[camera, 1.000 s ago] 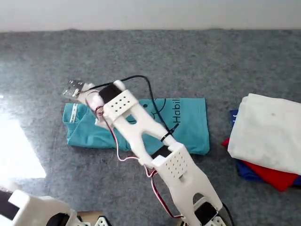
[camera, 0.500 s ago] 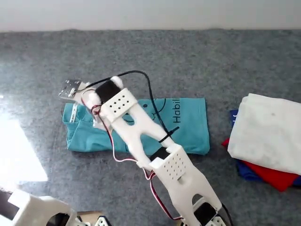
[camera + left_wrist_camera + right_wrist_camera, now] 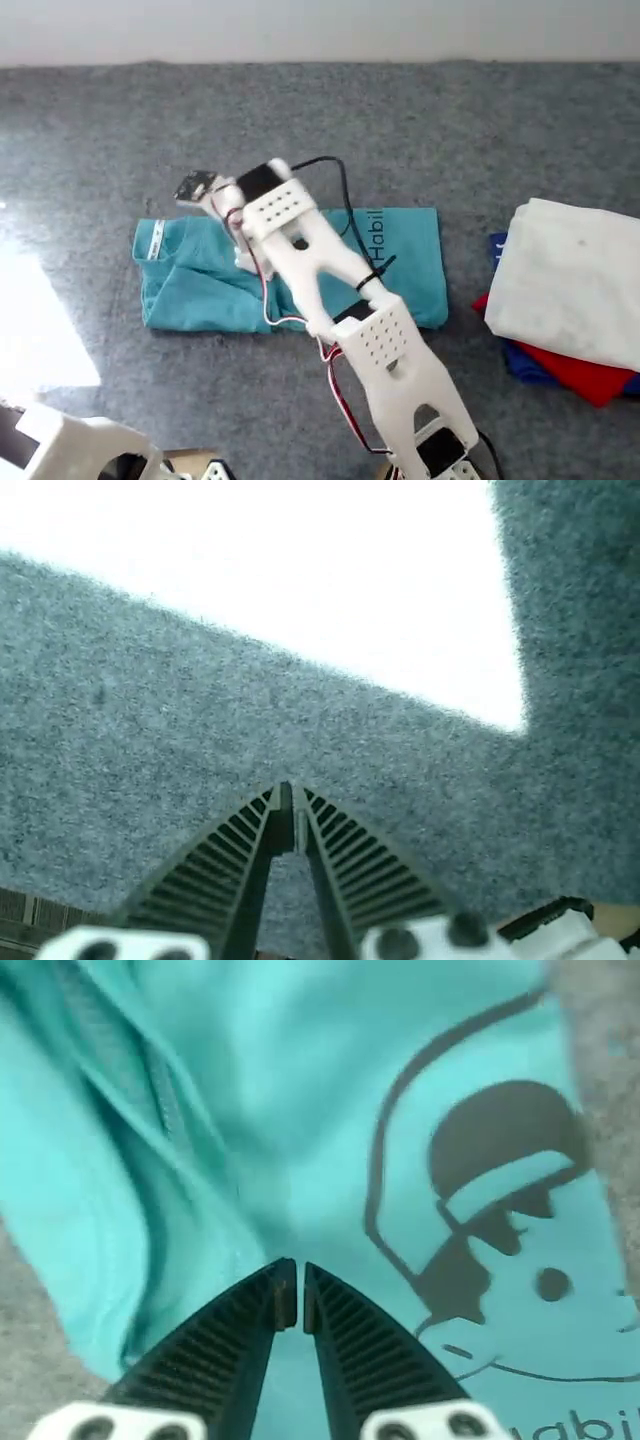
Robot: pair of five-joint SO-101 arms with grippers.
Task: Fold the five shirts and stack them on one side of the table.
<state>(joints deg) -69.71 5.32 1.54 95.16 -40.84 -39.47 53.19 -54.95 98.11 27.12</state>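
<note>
A teal shirt lies folded into a long strip across the middle of the grey table, collar end to the left. My right gripper hangs over its left half, just past the collar. In the right wrist view the right gripper is shut, its tips above the teal shirt beside the dark print, with no cloth seen between them. At the right edge, a folded white shirt tops a stack with a red shirt and a blue shirt beneath. My left gripper is shut over bare grey table.
The left arm's base sits at the near left corner. A bright patch of light falls on the table's left side. A wall bounds the table's far edge.
The right arm has swung to the right, from over the shirt's collar end toward its middle. The near edge of the shirt's left half has shifted a little toward the near side, and the stack has stayed put.
</note>
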